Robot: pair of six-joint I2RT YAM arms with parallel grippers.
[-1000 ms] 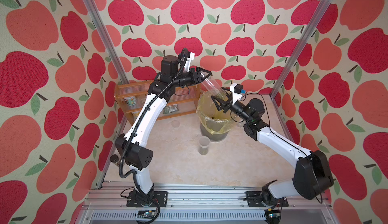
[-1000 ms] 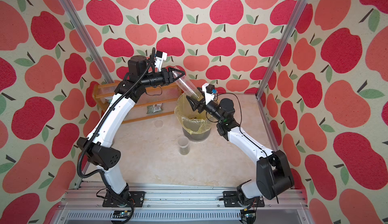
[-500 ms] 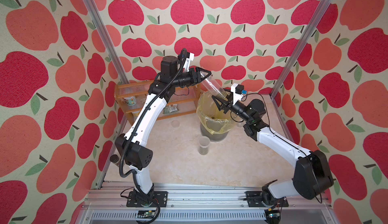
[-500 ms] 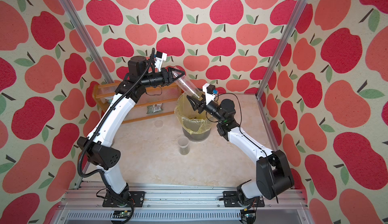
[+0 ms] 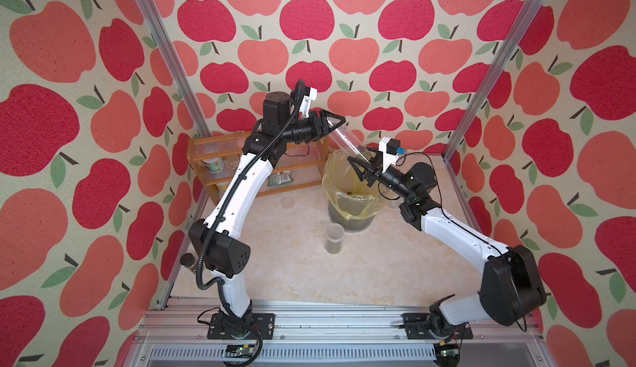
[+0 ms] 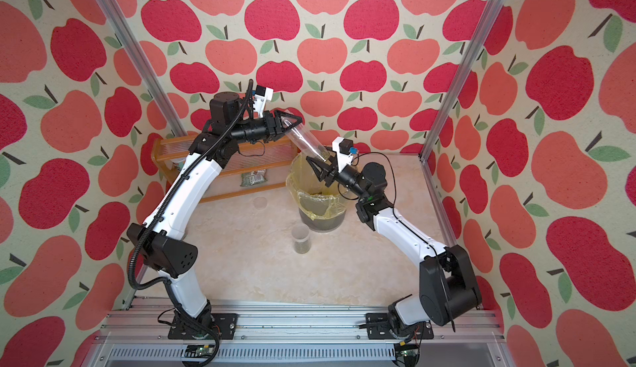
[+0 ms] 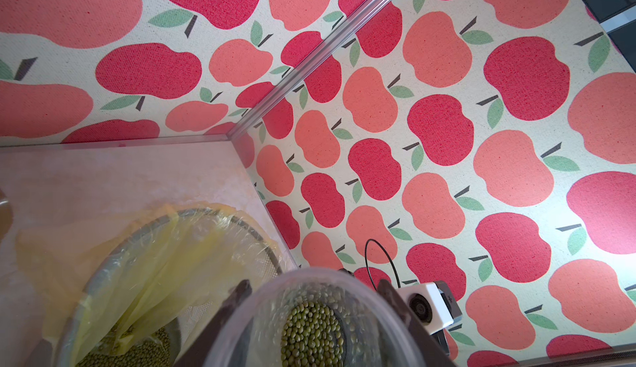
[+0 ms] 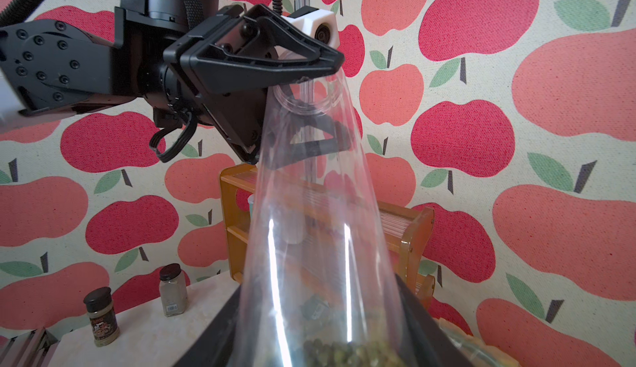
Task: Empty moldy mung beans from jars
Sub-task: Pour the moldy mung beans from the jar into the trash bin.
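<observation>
A tall narrow clear jar [image 5: 346, 140] [image 6: 306, 140] hangs slanted above the bin. Its upper end sits in my left gripper [image 5: 332, 121] [image 6: 290, 121], which is shut on it. The lower end lies between the fingers of my right gripper [image 5: 364, 162] [image 6: 321, 162], which press on its walls in the right wrist view [image 8: 320, 313]. The mung beans [image 7: 313, 327] [image 8: 344, 351] are heaped at that lower end. A shorter clear jar [image 5: 334, 239] [image 6: 300, 239] with beans at its bottom stands upright on the table in front of the bin.
Below the jar stands a bin lined with a yellow bag [image 5: 347, 201] [image 7: 137, 262], with beans in it. At the back left is a wooden rack [image 5: 213, 148]. A round clear lid [image 5: 287, 203] lies on the table. A dark-lidded spice jar [image 8: 101, 317] stands at the left edge.
The right gripper's fingers have closed in on the lower end of the tall jar. The left arm and the jar have hardly moved.
</observation>
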